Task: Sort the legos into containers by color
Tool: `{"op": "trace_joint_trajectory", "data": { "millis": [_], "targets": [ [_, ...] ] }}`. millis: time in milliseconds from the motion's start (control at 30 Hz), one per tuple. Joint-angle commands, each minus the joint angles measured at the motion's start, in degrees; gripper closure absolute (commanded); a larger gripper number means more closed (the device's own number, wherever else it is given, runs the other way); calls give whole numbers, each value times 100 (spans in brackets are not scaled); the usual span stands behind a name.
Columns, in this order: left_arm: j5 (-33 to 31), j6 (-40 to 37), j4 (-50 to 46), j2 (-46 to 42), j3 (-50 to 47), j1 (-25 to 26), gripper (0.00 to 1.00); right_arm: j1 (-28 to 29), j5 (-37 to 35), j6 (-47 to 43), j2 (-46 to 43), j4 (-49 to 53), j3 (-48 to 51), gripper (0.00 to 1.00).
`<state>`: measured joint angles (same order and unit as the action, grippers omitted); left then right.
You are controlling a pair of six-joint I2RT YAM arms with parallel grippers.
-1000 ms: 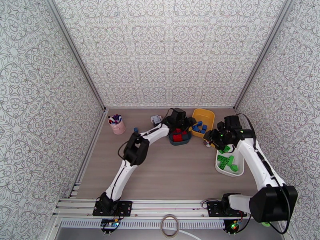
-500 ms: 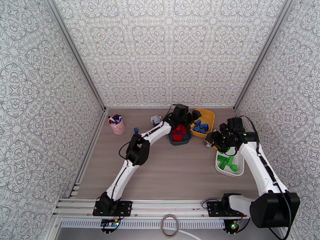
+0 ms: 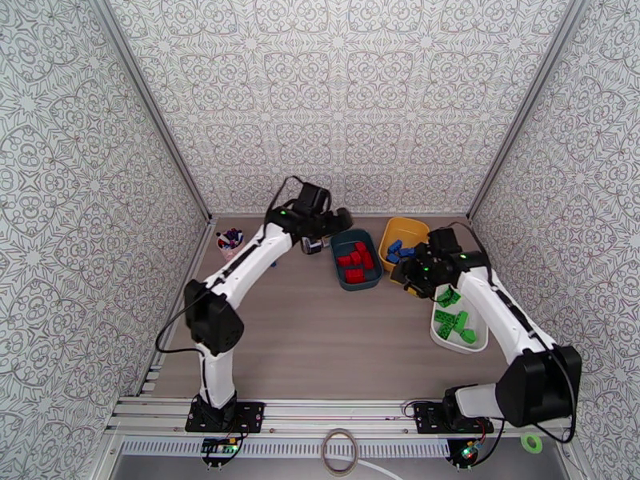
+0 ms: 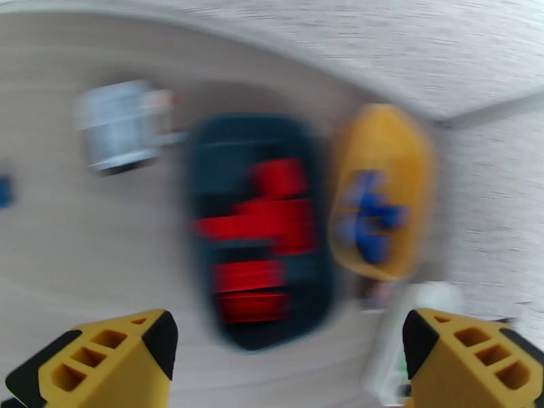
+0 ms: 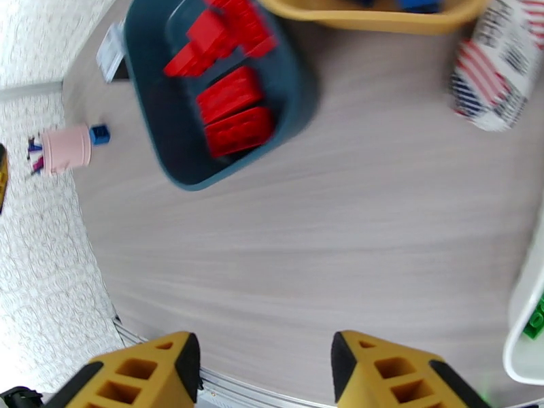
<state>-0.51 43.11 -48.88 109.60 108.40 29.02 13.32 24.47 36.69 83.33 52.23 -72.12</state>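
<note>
Left claw point(image 4: 285, 348) spread wide, empty — beneath it, studded red legos point(image 4: 265, 219) in the round-cornered dark teal tub point(image 4: 316, 300), blue legos point(image 4: 370, 219) in the glossy yellow tub point(image 4: 387, 141). Right claw point(image 5: 262, 365) parted, empty, over woodgrain tabletop point(image 5: 306, 219) — green legos point(image 3: 456, 323) in the white tub point(image 3: 448, 344), one blue brick point(image 5: 100, 134) beside the pink cup point(image 5: 66, 148).

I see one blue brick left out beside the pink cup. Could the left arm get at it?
Probably yes: the blue brick lies in the open beside the pink cup, and the left pincer is open and empty close by.
</note>
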Motion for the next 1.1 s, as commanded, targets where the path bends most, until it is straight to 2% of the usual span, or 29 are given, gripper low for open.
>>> {"op": "trace_joint_trajectory", "data": {
  "millis": [0, 167, 433, 1067],
  "targets": [
    [-757, -418, -815, -219, -694, -287, 5, 373, -185, 75, 333, -161, -518, 42],
    [-881, -493, -755, -460, -1436, -807, 6, 856, -259, 75, 904, -128, -1058, 41],
    [-687, -875, -568, 104, -1582, -1471, 20, 1356, -172, 76, 1785, -4, -1795, 41],
    [-418, -1487, -1098, 2474, 615, -2120, 38, 1392, -56, -179, 2923, 773, -3297, 42]
  ]
}}
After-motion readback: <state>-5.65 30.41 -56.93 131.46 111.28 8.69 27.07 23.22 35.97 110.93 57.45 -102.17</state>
